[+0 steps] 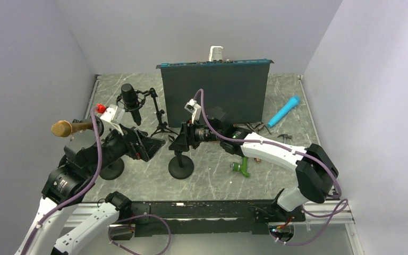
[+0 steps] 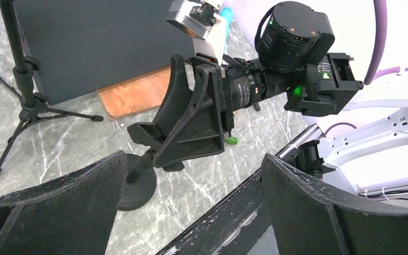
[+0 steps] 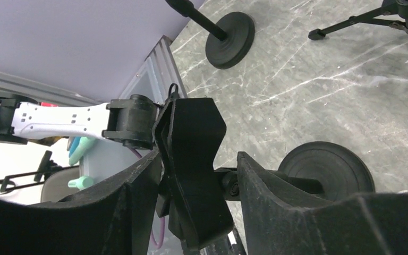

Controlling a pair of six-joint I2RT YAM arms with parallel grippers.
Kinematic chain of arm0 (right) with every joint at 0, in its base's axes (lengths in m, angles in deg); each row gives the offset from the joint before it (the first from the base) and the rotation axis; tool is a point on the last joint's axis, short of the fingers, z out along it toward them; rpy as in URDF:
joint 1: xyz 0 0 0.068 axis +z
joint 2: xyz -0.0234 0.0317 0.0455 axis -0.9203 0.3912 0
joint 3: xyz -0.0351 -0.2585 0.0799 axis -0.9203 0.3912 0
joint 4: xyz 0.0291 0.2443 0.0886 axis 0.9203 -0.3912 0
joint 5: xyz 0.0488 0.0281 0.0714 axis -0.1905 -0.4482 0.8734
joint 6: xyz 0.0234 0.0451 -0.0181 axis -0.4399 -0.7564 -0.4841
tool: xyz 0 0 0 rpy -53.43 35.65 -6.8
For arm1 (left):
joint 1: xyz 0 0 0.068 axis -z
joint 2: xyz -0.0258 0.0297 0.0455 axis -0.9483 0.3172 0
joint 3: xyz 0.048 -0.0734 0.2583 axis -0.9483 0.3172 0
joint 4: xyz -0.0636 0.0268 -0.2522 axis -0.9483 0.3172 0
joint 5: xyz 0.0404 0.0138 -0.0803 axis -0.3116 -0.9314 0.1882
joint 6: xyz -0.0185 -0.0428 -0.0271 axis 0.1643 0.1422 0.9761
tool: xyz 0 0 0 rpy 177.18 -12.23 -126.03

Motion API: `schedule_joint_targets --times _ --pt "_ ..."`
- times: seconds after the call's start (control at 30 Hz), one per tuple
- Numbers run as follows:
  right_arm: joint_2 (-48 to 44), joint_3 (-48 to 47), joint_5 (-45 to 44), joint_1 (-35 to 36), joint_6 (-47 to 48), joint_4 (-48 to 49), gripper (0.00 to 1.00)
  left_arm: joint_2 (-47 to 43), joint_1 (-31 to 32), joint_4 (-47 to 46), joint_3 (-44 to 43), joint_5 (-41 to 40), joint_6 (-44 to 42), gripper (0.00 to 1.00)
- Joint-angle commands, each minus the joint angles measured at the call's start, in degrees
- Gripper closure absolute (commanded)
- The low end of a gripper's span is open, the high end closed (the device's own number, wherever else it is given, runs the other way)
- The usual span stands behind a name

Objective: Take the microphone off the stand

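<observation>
Microphone [image 1: 62, 128] appears still clipped on the left stand [image 1: 111, 169], behind the left fingers [image 2: 58, 212], which gape wide, empty. Right fingers [image 3: 297, 212] are opening around the middle stand's [image 1: 181, 167] bare clip [image 3: 191, 159]. Removal looks unstarted.

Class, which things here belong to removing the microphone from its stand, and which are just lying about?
Job: gold-headed microphone; its black round-based stand; open left gripper; right gripper around a second black stand's empty clip.
Lying about: blue microphone; black studio microphone on tripod; green plastic part; dark upright panel.
</observation>
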Motion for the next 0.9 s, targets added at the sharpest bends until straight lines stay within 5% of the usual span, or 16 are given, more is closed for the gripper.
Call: schedule_joint_targets --times 0.0,0.33,0.87 --pt "2.0 2.4 -5.3 0.0 4.9 -11.3 0.43 -1.0 -0.2 -0.4 0.3 -0.3 0.9 0.01" --pt "-2.8 -2.0 -10.9 2.6 8.6 -16.3 0.01 -2.1 -0.2 -0.8 3.5 -0.3 1.8 0.01" --pt "-18.8 -9.2 -24.0 2.5 11.4 -27.8 0.00 -4.4 -0.1 -4.6 23.7 -0.7 6.7 0.10"
